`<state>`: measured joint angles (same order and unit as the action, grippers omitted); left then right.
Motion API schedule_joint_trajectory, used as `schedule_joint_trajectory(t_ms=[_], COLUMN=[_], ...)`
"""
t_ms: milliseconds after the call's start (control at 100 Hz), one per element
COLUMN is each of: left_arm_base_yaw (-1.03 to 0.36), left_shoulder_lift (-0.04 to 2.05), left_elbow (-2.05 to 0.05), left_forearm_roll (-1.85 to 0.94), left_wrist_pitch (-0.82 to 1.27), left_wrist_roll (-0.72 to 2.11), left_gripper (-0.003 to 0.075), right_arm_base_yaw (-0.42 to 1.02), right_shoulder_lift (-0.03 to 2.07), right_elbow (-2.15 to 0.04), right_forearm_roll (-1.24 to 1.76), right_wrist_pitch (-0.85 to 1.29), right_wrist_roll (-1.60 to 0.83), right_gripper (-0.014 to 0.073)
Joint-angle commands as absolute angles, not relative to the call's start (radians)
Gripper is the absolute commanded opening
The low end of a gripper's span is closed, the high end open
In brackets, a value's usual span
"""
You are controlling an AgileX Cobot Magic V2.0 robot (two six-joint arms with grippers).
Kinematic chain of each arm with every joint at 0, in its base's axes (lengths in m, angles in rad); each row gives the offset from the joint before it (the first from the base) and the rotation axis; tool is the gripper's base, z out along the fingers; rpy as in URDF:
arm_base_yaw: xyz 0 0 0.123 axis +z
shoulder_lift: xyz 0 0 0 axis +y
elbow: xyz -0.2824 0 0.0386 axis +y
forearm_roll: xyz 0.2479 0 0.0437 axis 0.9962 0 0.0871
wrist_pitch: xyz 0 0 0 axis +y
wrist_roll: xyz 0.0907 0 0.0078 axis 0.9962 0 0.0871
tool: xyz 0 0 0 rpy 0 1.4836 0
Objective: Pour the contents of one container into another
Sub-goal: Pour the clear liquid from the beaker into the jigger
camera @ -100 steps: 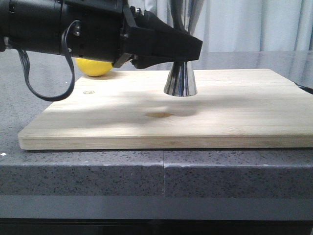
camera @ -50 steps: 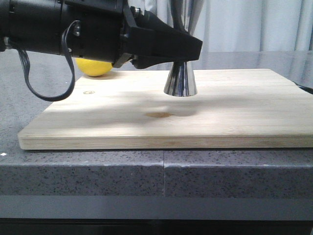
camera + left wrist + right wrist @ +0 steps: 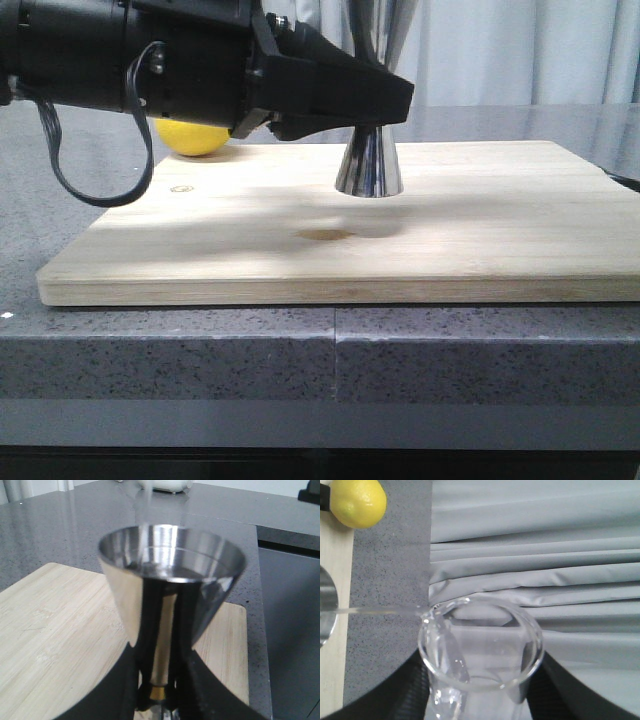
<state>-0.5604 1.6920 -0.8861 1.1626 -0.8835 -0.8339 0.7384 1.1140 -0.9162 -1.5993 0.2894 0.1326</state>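
The steel jigger (image 3: 369, 165) is held upright above the wooden board (image 3: 480, 240). My left gripper (image 3: 385, 95) is shut on its narrow gold-ringed waist; in the left wrist view the fingers (image 3: 187, 680) flank the waist under the wide upper cup (image 3: 170, 575), which holds liquid. In the right wrist view my right gripper (image 3: 480, 702) is shut on the clear glass beaker (image 3: 480, 650), which is tipped over. A thin clear stream (image 3: 380, 611) runs from its lip to the jigger's rim (image 3: 326, 605). The front view does not show the right gripper or the beaker.
A yellow lemon (image 3: 190, 138) lies at the board's back left corner, behind my left arm. A small wet spot (image 3: 325, 235) marks the board in front of the jigger. Grey curtains (image 3: 535, 555) hang behind the counter (image 3: 300, 350).
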Motion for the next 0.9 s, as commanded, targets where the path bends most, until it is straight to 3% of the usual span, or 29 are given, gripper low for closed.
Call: schedule_joint_trajectory(t_ms=[0,590,890], left_arm_base_yaw=[-0.558,-0.558,-0.558], left_shoulder_lift=[1.644,1.644,1.644], left_elbow=[-0.915,-0.915,-0.915], left_forearm_roll=[1.107,1.107,1.107], left_wrist_pitch=[-0.946,-0.946,-0.946], left_wrist_roll=[-0.841,-0.841,-0.841], left_gripper=[-0.0021,-0.0021,-0.0021], right_arm_base_yaw=[0.741,0.741,0.741], right_shoulder_lift=[1.096,1.096,1.096], right_elbow=[-0.952,-0.952,-0.952], right_forearm_roll=[-1.639,-1.638,-1.421], right_wrist_pitch=[0.307,0.307,0.301], right_wrist_roll=[0.127,0.127,0.129], right_gripper=[0.0272,0.0272,0.0272])
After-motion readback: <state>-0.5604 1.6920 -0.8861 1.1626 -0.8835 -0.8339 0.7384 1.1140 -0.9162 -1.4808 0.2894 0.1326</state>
